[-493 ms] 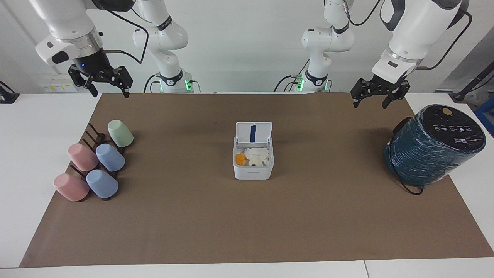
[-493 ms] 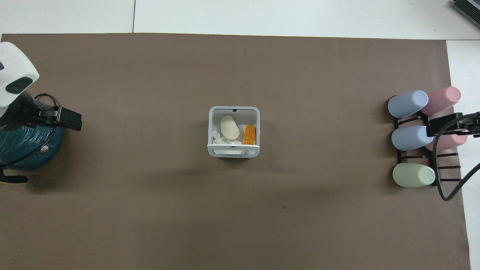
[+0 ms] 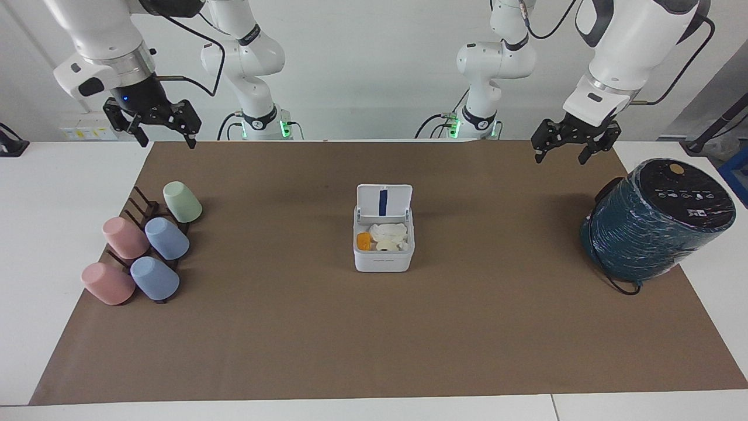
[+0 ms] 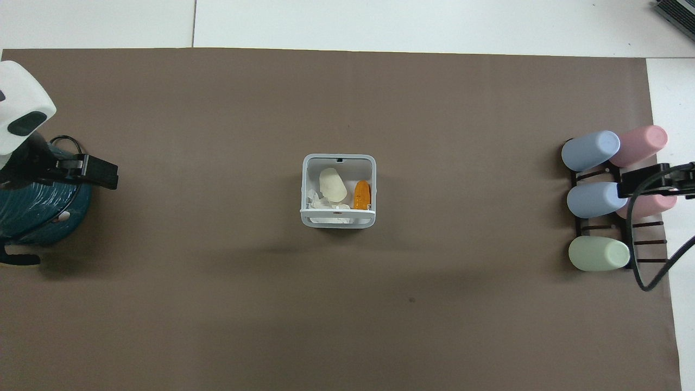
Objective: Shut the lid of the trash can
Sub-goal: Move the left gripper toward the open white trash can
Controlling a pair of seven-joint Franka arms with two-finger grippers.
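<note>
I am seeing the left gripper [image 3: 571,153] hanging with its fingers spread wide and holding nothing, over the mat's [image 3: 467,327] left end, beside the teal cylinder [image 3: 654,225]. The right gripper [image 3: 162,133] is hanging likewise, fingers apart and empty, over the mat's right end above the cup rack [image 3: 143,234]. Both arms are waiting. The can [image 3: 383,257] is sitting mid-mat, well apart from both grippers, with nothing standing between. Its lid [image 3: 384,202] is standing upright on the side nearer the robots, blue strip showing. Crumpled white scraps and an orange piece [image 3: 363,241] are lying inside. From overhead, the lid is showing only edge-on, and the grippers are cut off at the frame's sides.
</note>
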